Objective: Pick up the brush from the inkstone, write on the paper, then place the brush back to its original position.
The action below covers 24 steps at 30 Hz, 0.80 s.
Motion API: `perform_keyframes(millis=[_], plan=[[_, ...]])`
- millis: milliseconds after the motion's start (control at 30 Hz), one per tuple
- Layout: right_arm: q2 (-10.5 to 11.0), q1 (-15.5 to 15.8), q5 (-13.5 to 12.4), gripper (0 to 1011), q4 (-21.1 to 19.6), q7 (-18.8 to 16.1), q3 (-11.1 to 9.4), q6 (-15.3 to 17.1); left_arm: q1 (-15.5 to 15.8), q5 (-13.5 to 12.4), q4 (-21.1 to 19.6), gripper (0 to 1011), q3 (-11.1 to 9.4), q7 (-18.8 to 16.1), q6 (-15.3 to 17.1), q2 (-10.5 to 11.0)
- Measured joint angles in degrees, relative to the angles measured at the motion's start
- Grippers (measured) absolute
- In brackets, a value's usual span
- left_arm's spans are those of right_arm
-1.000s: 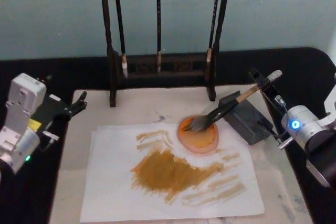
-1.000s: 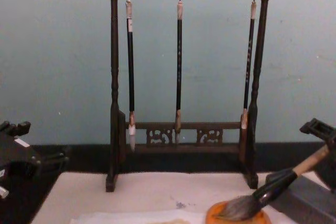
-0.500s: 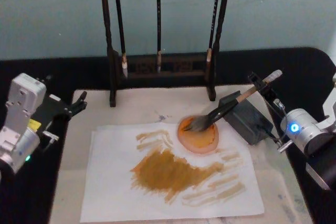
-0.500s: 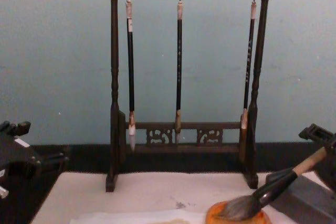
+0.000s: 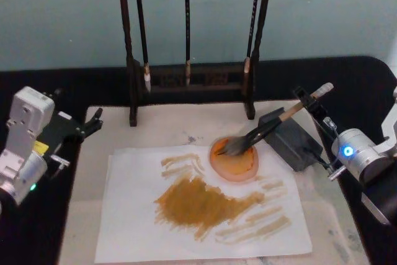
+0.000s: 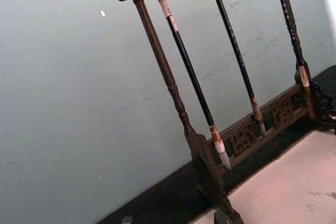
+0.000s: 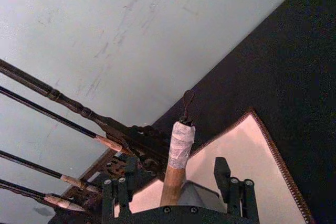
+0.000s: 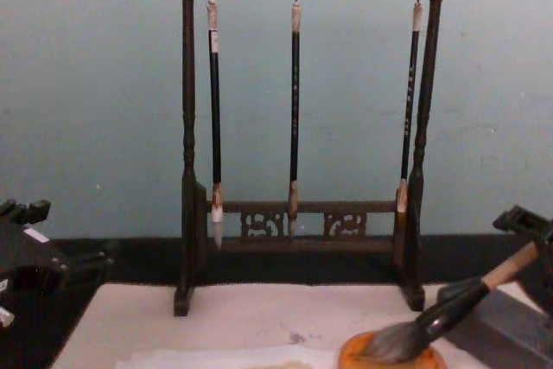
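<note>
The brush (image 5: 260,132) lies slanted, its bushy hair in an orange dish (image 5: 236,164) and its black ferrule resting on the dark grey inkstone (image 5: 291,142). Its tan handle (image 7: 176,163) rises between the fingers of my right gripper (image 5: 312,99), which is open, with a gap on each side of the handle. The paper (image 5: 136,215) is a white sheet lying on the beige mat, with brown-orange strokes across its middle. The chest view shows the brush (image 8: 436,319) leaning up to the right gripper (image 8: 527,231). My left gripper (image 5: 77,115) is parked open at the mat's left edge.
A dark wooden stand (image 5: 189,79) with three thin hanging brushes (image 8: 295,110) stands at the back of the beige mat (image 5: 161,130). Black table surface surrounds the mat. A pale blue-green wall closes off the back.
My right gripper has sunk a little along the handle, and the handle's end stayed where it was. The hair stays in the dish. The left arm has not moved.
</note>
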<state>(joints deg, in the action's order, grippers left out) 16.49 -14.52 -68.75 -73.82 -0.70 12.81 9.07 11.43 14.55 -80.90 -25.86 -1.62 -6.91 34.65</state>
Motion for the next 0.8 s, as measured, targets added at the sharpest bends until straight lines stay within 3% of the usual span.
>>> perform_keyframes(millis=[133,800], plan=[[-0.02,0.0,0.0,882,-0.03,0.0,-0.04,0.04,0.0,-0.01,0.0,1010,0.0,0.0,0.0,0.0],[-0.07,0.0,0.05,238,-0.04,0.0,-0.13,0.12,0.0,0.0,0.0,1010,0.0,0.0,0.0,0.0]])
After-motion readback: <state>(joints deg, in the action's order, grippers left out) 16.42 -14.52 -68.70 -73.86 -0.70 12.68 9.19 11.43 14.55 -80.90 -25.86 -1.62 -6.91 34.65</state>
